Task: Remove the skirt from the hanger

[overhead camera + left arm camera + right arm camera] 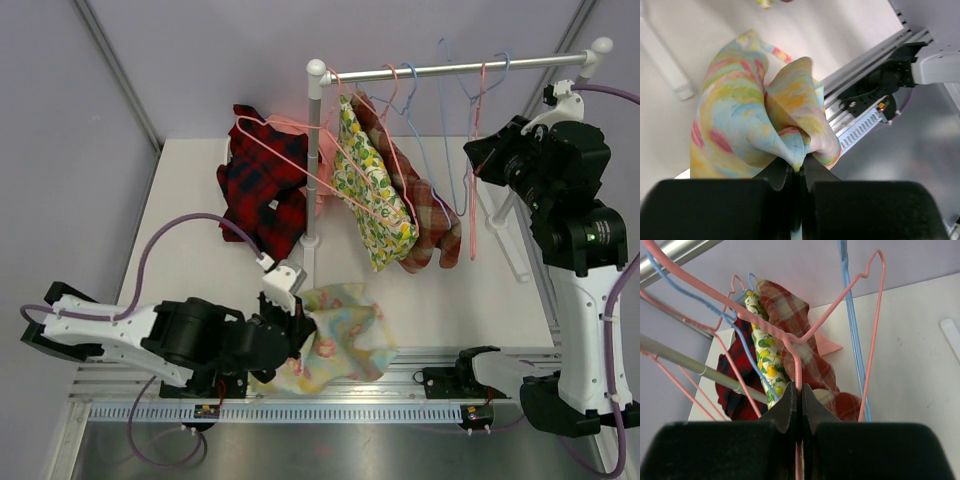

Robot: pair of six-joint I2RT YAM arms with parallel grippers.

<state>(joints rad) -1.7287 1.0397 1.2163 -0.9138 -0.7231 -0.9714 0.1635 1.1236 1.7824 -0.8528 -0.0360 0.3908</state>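
Note:
The pastel rainbow skirt [345, 335] hangs from my left gripper above the table near the front edge, off any hanger. My left gripper [298, 325] is shut on a fold of it at its left side. In the left wrist view the skirt [750, 115] fans out from my left gripper [797, 170]. My right gripper [478, 160] is shut on the wire of an empty pink hanger [473, 220] that hangs on the rail at the right. In the right wrist view the pink hanger [798, 365] runs into my right gripper [800, 390].
A clothes rack rail [450, 68] on a white post [313, 160] carries a lemon-print garment [375, 200], a red plaid garment [425, 215] and empty blue hangers [450, 150]. A dark red plaid garment [262, 190] lies at the back left.

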